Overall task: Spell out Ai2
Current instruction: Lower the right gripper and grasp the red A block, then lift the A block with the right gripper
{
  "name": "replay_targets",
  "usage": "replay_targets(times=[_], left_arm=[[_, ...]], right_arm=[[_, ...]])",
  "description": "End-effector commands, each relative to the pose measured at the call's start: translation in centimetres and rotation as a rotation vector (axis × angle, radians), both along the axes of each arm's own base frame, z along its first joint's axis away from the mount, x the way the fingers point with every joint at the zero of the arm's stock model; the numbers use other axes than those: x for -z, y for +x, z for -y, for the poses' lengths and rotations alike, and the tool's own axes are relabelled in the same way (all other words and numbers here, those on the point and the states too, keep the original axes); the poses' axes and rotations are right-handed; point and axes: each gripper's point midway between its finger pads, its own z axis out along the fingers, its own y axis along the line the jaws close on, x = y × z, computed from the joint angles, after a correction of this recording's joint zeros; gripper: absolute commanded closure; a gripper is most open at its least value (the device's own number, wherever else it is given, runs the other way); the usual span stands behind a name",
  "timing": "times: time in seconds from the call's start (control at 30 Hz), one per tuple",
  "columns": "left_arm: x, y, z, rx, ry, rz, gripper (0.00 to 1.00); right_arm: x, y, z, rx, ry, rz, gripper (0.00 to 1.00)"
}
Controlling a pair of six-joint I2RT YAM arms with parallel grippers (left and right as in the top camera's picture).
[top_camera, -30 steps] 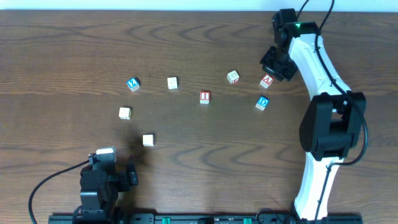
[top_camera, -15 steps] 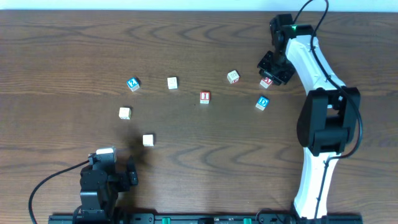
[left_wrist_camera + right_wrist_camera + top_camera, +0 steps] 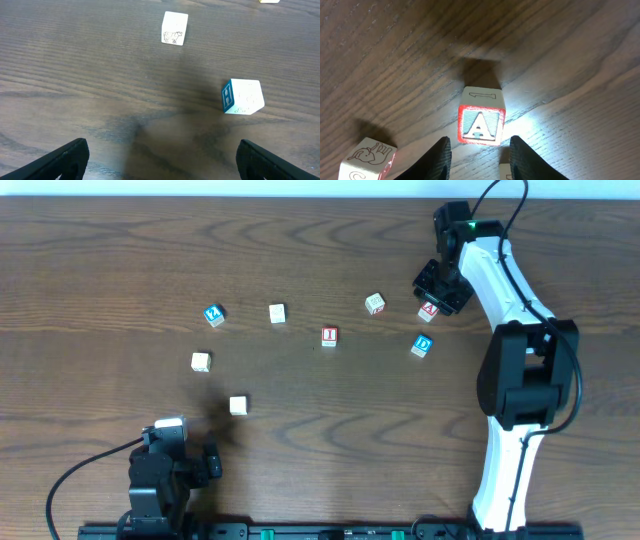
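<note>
Bracketing A (image 3: 481, 122) at far right with right gripper (image 3: 480, 157) spread open, nothing clamped, likely lined up to grab and carry it left of I (image 3: 329, 335) at centre, 2 (image 3: 213, 315) well apart leftward; left gripper (image 3: 162, 160) open, idle, holding nothing.

The white right arm (image 3: 503, 272) is extended forward, its black right gripper (image 3: 441, 289) held low and parted; the black left gripper (image 3: 160, 163) is spread wide.
</note>
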Motion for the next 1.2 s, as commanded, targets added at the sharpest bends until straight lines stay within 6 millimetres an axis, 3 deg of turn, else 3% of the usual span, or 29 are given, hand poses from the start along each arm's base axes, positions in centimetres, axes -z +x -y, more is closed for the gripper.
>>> replay_targets(times=[0.0,1.17], left_arm=[[1.5,-0.6,-0.1,0.0,0.008,-0.049,0.05],[1.5,-0.6,-0.1,0.0,0.008,-0.049,0.05]], right_arm=[[-0.3,0.5,0.1,0.006,0.002,0.018,0.59],[2.6,-0.5,0.0,-0.002,-0.009,-0.054,0.58]])
